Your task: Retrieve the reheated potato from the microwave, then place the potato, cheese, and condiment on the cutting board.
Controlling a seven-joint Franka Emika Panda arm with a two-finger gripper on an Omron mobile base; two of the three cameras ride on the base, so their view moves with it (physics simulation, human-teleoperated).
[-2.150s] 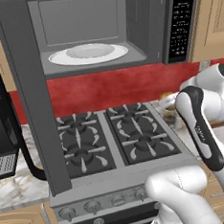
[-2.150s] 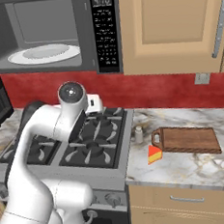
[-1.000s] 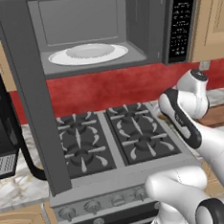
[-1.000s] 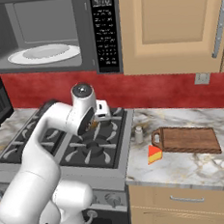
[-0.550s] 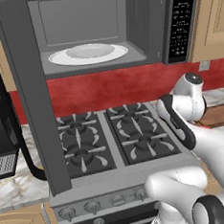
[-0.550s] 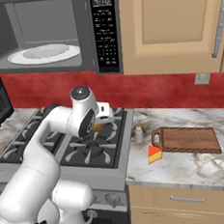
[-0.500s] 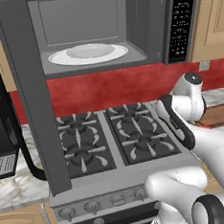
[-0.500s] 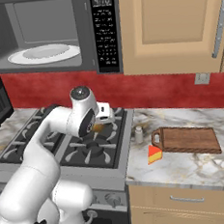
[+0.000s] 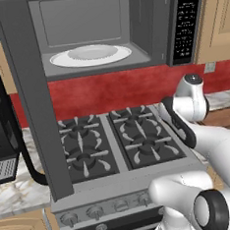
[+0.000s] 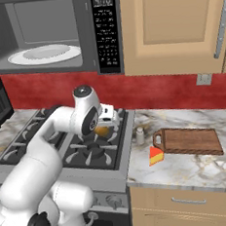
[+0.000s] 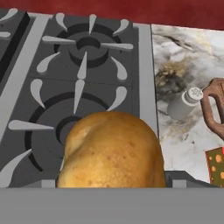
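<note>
- Hand view: the round golden-brown potato (image 11: 111,151) sits close against the camera, seemingly pinched in the end effector (image 10: 103,130), though its fingertips are hidden.
- It hangs over the black gas stove (image 11: 78,83), out of the open dark grey microwave (image 9: 100,34).
- Step in hand: carrying the potato.
- Next: swing across the marble worktop (image 10: 188,164) to the reddish-brown wooden cutting board (image 10: 188,141), passing the pale grey shaker bottle (image 10: 140,135) and yellow-orange cheese wedge (image 10: 156,155).

Even, shadowless rendered light; sharp focus.
</note>
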